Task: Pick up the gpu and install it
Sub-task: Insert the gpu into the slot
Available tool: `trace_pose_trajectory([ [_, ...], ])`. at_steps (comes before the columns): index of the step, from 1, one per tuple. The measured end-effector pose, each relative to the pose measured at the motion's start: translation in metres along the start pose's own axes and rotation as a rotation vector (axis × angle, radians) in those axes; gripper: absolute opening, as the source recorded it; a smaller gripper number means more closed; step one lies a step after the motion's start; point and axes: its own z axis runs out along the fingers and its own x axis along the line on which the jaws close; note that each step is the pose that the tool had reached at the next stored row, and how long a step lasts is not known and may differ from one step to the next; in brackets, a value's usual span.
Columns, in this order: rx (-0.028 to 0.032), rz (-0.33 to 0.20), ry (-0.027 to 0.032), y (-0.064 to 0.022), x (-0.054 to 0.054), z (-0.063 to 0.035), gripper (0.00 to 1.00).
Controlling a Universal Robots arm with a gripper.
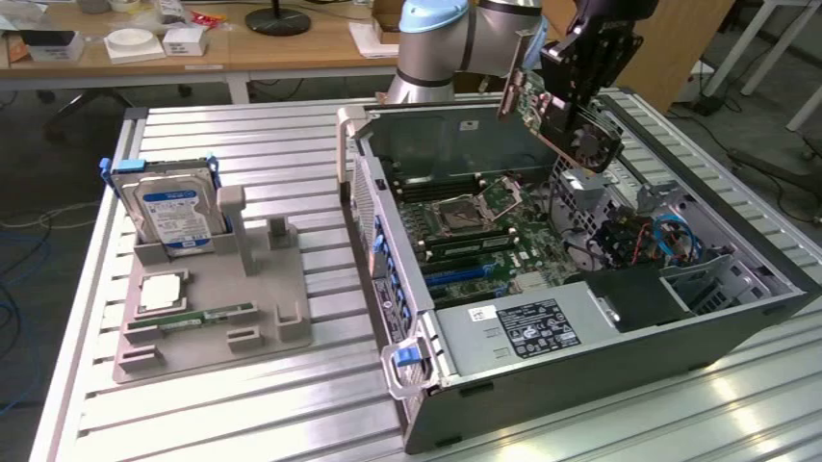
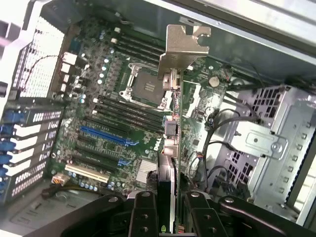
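The gpu (image 1: 575, 123) is held in the air over the far end of the open computer case (image 1: 578, 385). It is tilted, with its black fan shroud turned toward the exterior view's right, and it is kept clear of everything below it. It is clamped by the gripper (image 1: 565, 91), whose jaws are pressed against the two faces of the card. In the wrist view the gpu (image 2: 168, 148) is seen edge-on, with its silver end bracket (image 2: 186, 47) at the end away from the gripper (image 2: 168, 202) and a black finger (image 2: 143, 212) set on either side of the card. Beneath the card the motherboard (image 1: 495, 245) is laid open to view, and on it the CPU socket (image 2: 143, 86) and a long blue slot (image 2: 106, 136) can be made out, both apart from the card. A silver perforated drive cage (image 2: 276, 143) is seen beside the board. Well apart from the case, toward the exterior view's left, a grey holder (image 1: 257, 289) is placed on the ribbed metal table (image 1: 257, 414). A hard drive (image 1: 173, 207) is stood upright in the holder and a RAM stick (image 1: 206, 316) is laid flat on it.
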Motion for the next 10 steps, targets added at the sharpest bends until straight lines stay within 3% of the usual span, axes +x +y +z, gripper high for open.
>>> trace_pose_trajectory([
  [10,-0.0017,-0.16,-0.0029,0.0,0.0,0.0001,0.27],
])
